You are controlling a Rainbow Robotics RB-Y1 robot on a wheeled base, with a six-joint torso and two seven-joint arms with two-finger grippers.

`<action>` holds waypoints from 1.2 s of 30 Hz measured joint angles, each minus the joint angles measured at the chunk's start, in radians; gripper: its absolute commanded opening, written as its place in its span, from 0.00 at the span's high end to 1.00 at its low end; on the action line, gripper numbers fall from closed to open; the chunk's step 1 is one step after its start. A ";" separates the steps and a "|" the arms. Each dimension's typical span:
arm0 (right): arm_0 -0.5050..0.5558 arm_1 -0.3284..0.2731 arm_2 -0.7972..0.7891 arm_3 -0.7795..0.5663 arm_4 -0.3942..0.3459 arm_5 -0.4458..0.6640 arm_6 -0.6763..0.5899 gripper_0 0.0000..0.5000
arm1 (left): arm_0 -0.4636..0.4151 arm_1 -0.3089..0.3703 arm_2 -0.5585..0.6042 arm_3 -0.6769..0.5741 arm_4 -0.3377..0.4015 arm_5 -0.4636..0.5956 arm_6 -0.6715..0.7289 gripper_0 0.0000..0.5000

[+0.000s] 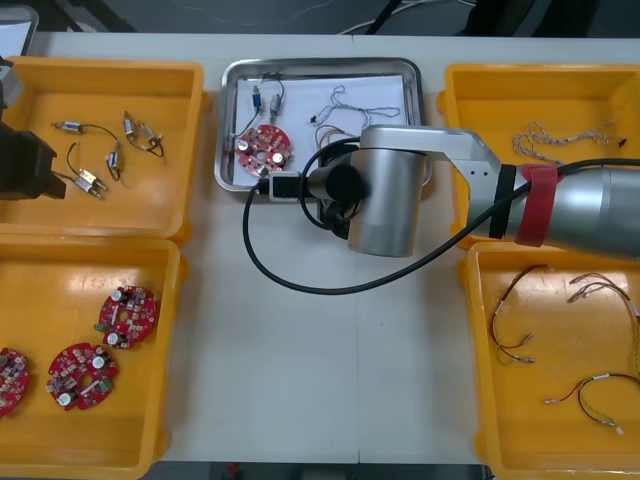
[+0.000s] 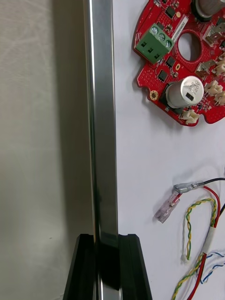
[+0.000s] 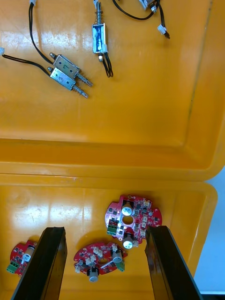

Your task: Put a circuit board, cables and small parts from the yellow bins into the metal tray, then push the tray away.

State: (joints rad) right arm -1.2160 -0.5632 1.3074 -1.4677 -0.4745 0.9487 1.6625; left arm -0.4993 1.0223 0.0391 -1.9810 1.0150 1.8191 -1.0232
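The right gripper [image 2: 108, 269] is at the near rim of the metal tray [image 2: 101, 117]. Its two black fingers [image 2: 136, 272] are pinching that shiny rim. One finger is outside the tray and one is inside. The right arm [image 1: 560, 205] reaches over from the right side of the tray.

The tray is white inside. A round red circuit board [image 1: 264, 147] lies in it, close to the pinched rim. Past the board, toward the far rim of the tray, sit small metal parts [image 1: 266, 98]. To the right of the board, inside the tray, lie thin cables [image 1: 340, 112]. One is red and yellow and one is blue and white.

The left gripper [image 3: 105, 269] hangs well to the left of the tray, over the yellow bins [image 1: 150, 195] on that side. Its fingers [image 3: 42, 262] are spread wide apart and hold nothing. The bin just left of the tray has more small metal parts [image 3: 70, 77]. The next bin, farther from the tray, has other boards [image 3: 133, 220]. The bins to the right of the tray hold other cables [image 1: 555, 140].
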 measured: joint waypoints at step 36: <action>-0.020 0.004 0.000 0.170 0.026 -0.206 0.055 0.63 | 0.000 0.000 0.000 0.000 0.000 0.000 0.000 0.00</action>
State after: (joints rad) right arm -1.2364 -0.5595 1.3075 -1.2975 -0.4486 0.7428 1.7173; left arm -0.4993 1.0223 0.0391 -1.9810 1.0150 1.8191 -1.0233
